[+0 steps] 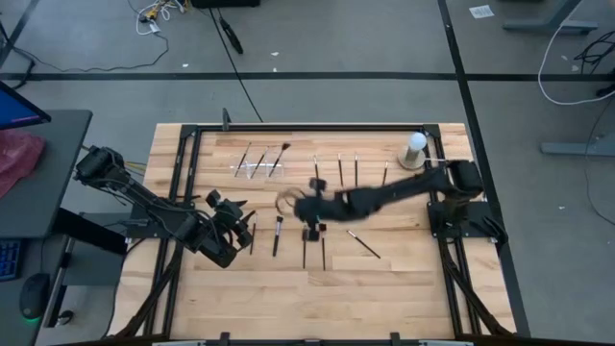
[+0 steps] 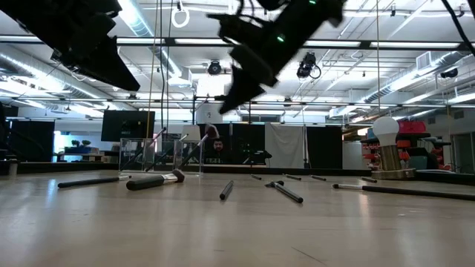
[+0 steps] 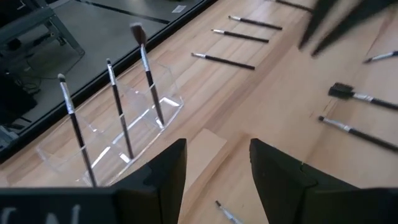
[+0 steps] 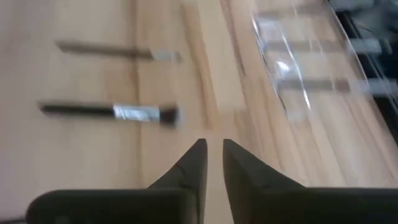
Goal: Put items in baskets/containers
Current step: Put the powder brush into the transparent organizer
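My right gripper hangs above the middle of the pale wooden bench, its fingers drawn nearly together with a thin gap between them and nothing in it. My left gripper waits at the bench's left side, fingers spread, empty. The clear plastic brush holder stands near the far edge with three thin dark-handled makeup brushes upright in it. More brushes lie flat and scattered on the wood, one with a silver ferrule just ahead of my right fingers. A white-domed lamp sits at the far right.
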